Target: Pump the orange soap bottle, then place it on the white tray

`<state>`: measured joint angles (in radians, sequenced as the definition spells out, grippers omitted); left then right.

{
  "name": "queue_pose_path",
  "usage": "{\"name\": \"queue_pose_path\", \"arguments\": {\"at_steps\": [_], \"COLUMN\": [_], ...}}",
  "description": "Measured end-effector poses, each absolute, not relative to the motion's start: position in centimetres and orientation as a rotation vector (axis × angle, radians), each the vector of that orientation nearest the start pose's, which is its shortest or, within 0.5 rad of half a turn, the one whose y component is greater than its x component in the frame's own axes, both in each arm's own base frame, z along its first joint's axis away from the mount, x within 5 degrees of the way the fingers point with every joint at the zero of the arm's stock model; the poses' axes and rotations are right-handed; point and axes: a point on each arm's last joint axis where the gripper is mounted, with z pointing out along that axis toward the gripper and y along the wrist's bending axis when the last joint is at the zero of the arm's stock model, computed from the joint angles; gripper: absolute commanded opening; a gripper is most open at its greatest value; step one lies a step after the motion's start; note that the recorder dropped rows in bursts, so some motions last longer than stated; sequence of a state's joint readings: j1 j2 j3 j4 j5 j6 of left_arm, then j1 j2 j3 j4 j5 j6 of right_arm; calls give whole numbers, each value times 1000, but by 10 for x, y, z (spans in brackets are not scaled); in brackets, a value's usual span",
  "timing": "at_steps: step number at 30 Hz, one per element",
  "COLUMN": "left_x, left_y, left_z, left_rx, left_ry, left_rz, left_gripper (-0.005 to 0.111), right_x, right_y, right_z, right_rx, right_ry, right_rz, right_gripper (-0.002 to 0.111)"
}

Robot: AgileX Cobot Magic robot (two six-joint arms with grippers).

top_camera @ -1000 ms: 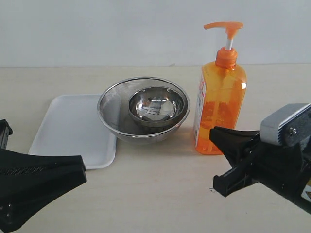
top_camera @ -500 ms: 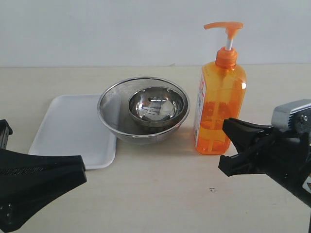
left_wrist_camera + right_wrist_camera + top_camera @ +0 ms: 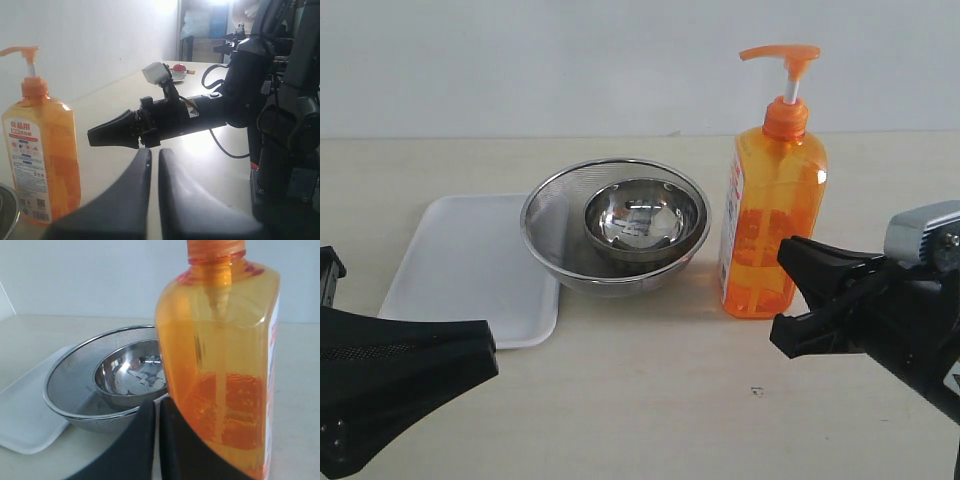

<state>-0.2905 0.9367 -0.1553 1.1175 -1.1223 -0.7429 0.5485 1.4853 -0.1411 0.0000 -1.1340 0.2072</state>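
The orange soap bottle [image 3: 772, 205] stands upright on the table right of centre, its pump head raised; it also shows as the orange soap bottle [image 3: 42, 155] and, very near, the orange soap bottle [image 3: 220, 355]. The white tray [image 3: 460, 270] lies flat at the left, partly under the strainer's rim, and shows as the white tray [image 3: 20, 415]. My right gripper [image 3: 790, 252] is shut and holds nothing, its tip low in front of the bottle's right side; in its own view the right gripper [image 3: 157, 402] points beside the bottle. My left gripper [image 3: 490, 350], shut and holding nothing, sits near the front left, seen as the left gripper [image 3: 154, 152].
A round steel mesh strainer [image 3: 550, 215] with a smaller steel bowl [image 3: 642, 220] inside stands between tray and bottle, overlapping the tray's right edge. The right arm [image 3: 200, 112] stretches across the left wrist view. A white wall backs the table.
Over the last second my right gripper moved right and slightly up, then held nearly still. The bottle, tray, strainer and left gripper have not moved.
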Motion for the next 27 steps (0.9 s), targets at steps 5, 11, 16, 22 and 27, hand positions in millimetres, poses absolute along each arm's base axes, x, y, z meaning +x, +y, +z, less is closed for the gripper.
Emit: {"name": "queue_pose_path", "arguments": {"at_steps": [5, 11, 16, 22, 27], "left_x": [98, 98, 98, 98, 98], "left_y": [-106, -106, -106, -106, -106], "left_z": [232, 232, 232, 232, 232], "left_rx": [955, 955, 955, 955, 955], "left_ry": [1316, 1316, 1316, 1316, 1316], "left_rz": [-952, -952, -952, -952, -952], "left_gripper": [5, 5, 5, 5, 5], "right_x": [173, 173, 173, 173, 185], "right_y": [106, 106, 106, 106, 109], "right_z": [165, 165, 163, 163, 162], "right_rx": [-290, -273, -284, -298, -272], "right_ry": [1702, 1705, 1719, 1723, 1798], "right_rz": [566, 581, 578, 563, 518], "right_gripper": [0, 0, 39, 104, 104]}}
